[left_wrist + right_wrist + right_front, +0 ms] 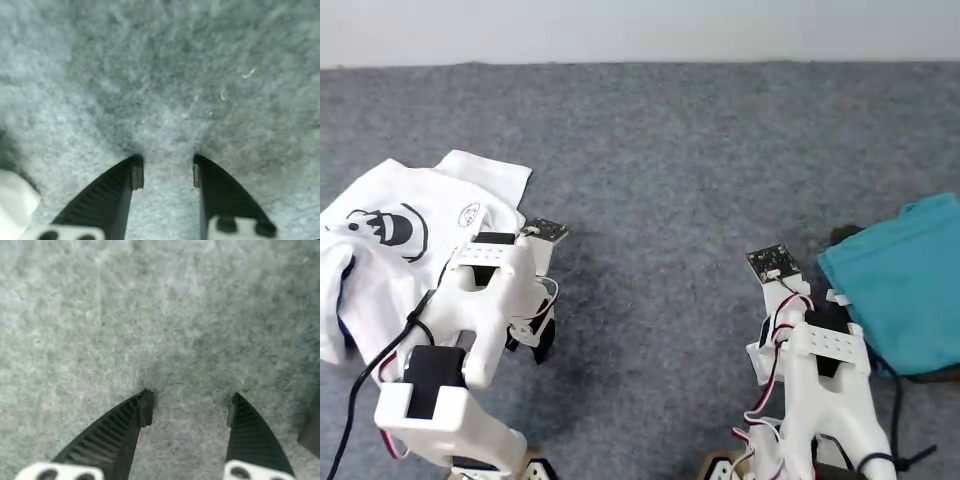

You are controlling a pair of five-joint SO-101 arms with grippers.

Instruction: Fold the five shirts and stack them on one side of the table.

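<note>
Left gripper (165, 175) is part-open w/ nothing btwn the jaws, low over the bare grey table (660, 150) and just beside the white shirt (390, 230), which lies rumpled & unfolded at the left edge. Right gripper (190, 412) gapes wider, also empty, near the teal shirt (910, 280) at the right edge; that one looks folded flat atop a dark cloth (845, 237), prob. the stack begun. So approx. 2 of 5 seem done, the white one is left, and the rest can't be told.
</note>
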